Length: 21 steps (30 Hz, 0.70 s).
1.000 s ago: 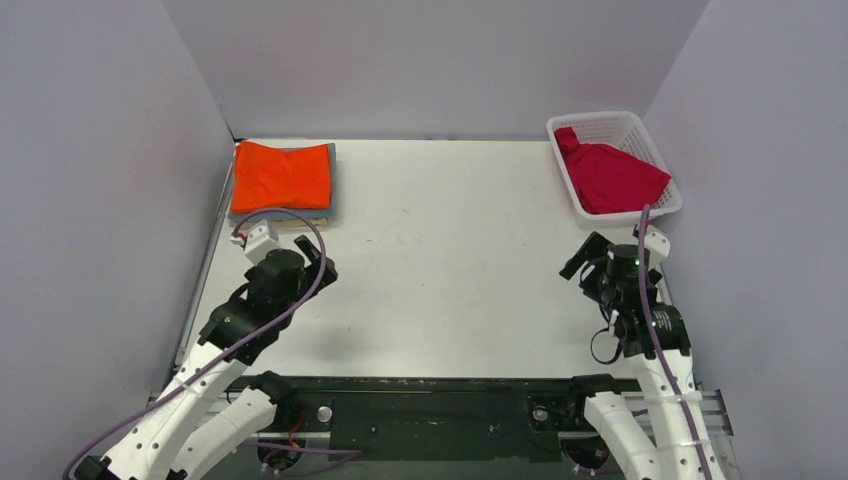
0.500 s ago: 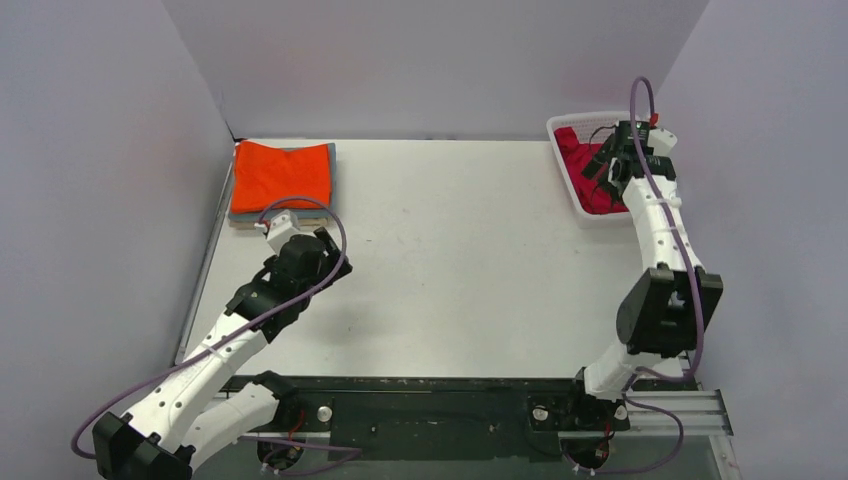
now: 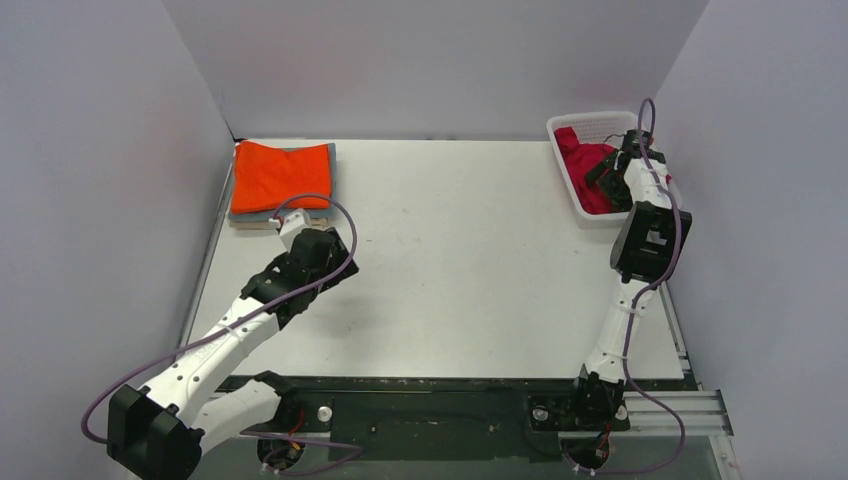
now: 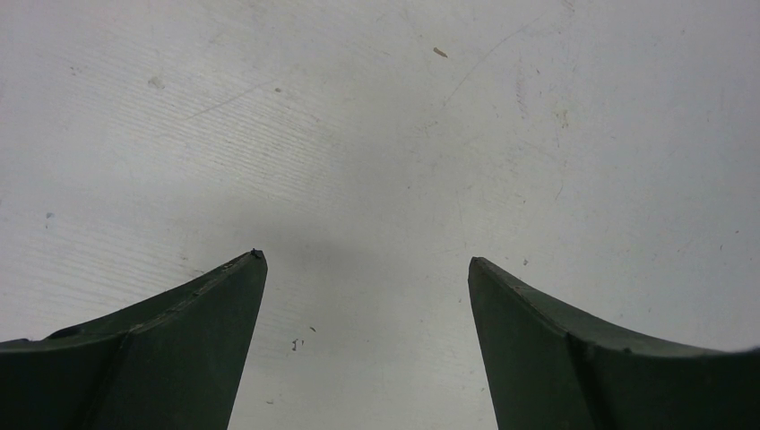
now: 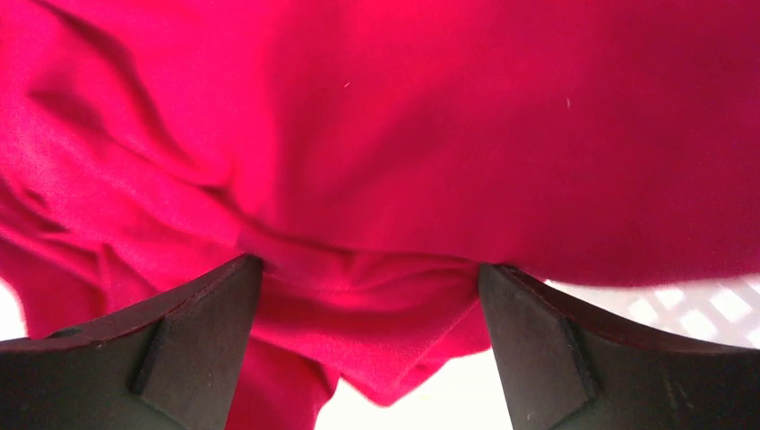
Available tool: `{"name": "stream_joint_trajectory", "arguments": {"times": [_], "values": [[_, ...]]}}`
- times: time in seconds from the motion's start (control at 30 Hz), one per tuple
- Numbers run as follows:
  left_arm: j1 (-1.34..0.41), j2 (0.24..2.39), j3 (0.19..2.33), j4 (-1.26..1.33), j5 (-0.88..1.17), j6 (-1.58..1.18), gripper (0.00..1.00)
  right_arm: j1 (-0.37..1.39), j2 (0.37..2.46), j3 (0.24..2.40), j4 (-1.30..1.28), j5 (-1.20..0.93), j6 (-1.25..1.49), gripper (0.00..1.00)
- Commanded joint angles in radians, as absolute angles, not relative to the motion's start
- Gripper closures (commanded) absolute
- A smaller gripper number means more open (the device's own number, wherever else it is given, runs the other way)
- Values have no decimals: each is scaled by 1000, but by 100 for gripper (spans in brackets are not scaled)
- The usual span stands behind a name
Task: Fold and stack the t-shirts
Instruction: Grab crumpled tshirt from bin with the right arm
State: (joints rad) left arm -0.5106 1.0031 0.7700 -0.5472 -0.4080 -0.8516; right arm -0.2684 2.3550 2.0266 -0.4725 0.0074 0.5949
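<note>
Crimson t-shirt [image 5: 385, 152] bunches between the spread fingers of the right claw [image 5: 369, 263], white basket [image 5: 695, 305] beneath. Left claw [image 4: 366, 257] gapes above the table [image 4: 376, 107].

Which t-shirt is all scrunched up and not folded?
The crimson-red t-shirt, lying crumpled in the white basket at the far right. The orange t-shirt and those under it lie folded flat in a stack at the far left.

Red t-shirt [image 3: 582, 166] partly behind right arm [image 3: 641, 240], lower folded shirts [image 3: 250, 217] mostly under orange tee [image 3: 282, 176]
</note>
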Motion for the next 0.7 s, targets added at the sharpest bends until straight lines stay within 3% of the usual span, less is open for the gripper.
{"name": "stream_joint_trajectory", "arguments": {"times": [0.0,0.13,0.37,0.43,0.47,0.53,0.6,0.67], "values": [[-498,1014,810,-490,-391,-837,7,-268,2399,2089,-482,-114,660,14],[-479,1028,809,-482,-364,-842,7,-265,2463,2103,-484,-163,717,17],[-460,1032,812,-509,-360,-849,7,-254,2492,2097,-455,-158,751,40],[-456,1026,812,-518,-364,-850,6,-252,2478,2092,-454,-129,755,59],[-454,1024,812,-521,-364,-850,7,-252,2473,2089,-444,-120,755,76],[-451,1015,811,-527,-368,-850,7,-253,2456,2084,-424,-112,749,91],[-446,1004,813,-536,-372,-847,7,-253,2442,2100,-418,-119,742,100],[-441,995,814,-543,-372,-842,7,-251,2413,2109,-404,-135,722,100]]}}
